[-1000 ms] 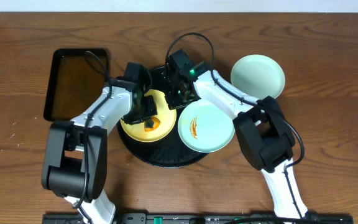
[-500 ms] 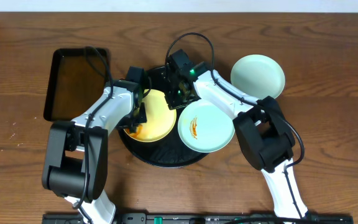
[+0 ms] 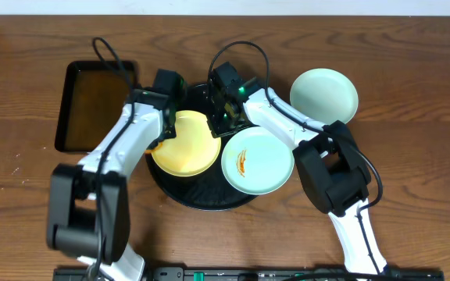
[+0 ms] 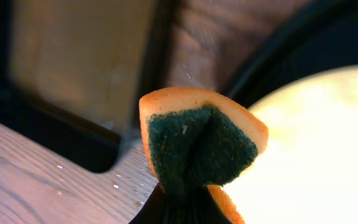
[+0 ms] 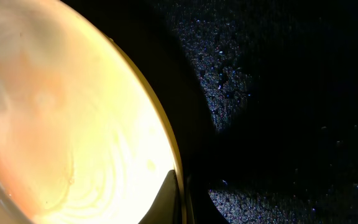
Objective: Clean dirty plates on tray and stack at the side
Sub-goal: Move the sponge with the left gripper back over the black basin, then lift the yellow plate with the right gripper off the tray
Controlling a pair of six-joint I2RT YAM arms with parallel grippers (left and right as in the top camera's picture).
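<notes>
The pale yellow plate (image 3: pixel 186 144) lies on the left of the large round black tray (image 3: pixel 201 197) and looks wiped, with only faint streaks in the right wrist view (image 5: pixel 73 124). My right gripper (image 3: pixel 219 123) is shut on its right rim (image 5: pixel 178 199). My left gripper (image 3: pixel 161 131) is shut on an orange sponge with a green pad (image 4: pixel 197 140) at the plate's left edge. A mint-blue plate with an orange smear (image 3: pixel 258 160) lies on the tray's right side. A clean mint-blue plate (image 3: pixel 324 95) sits on the table to the right.
A smaller black rectangular tray with brownish liquid (image 3: pixel 61 117) stands to the left of the round tray, and also shows in the left wrist view (image 4: pixel 55 118). Wet drops lie on the wood between the two trays. Both arms reach in over the round tray from either side.
My left gripper has swept the sponge from the yellow plate's lower middle up to its left edge. A faint orange smear is still on that plate. The right gripper has kept its hold.
</notes>
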